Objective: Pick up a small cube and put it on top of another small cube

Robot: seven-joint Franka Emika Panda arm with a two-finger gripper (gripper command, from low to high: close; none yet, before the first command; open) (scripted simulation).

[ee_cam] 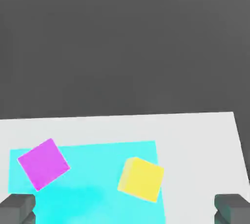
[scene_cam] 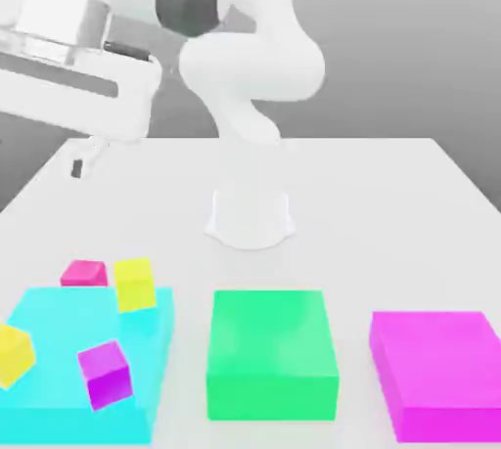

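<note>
Exterior view takes in the whole spread: the pale desk (scene_cam: 342, 202), and on its far side the white arm (scene_cam: 252, 66), reaching over to the exterior view's left. Hand view looks down past a corner of the desk to dark grey beyond.

Of the three flat blocks, exterior view gives the cyan block (scene_cam: 59, 344) at its left, the green block (scene_cam: 272, 335) in the middle and the magenta block (scene_cam: 440, 364) at its right, standing apart. Hand view catches part of the cyan one.

The claw (ee_cam: 124, 209) hangs high above the desk, spread wide open and holding nothing; hand view has a fingertip at either side.

Next the small cubes. Exterior view has the hot-pink cube (scene_cam: 84, 273) just behind the cyan block, partly hidden by it, with a yellow cube (scene_cam: 135, 286) near it, at the block's back edge. Both views share two more cubes over the cyan block: a purple-magenta cube (scene_cam: 106, 375), sitting askew, and a second yellow cube (scene_cam: 14, 355), toward the exterior view's left. Hand view shows these two apart, with cyan between them.
</note>
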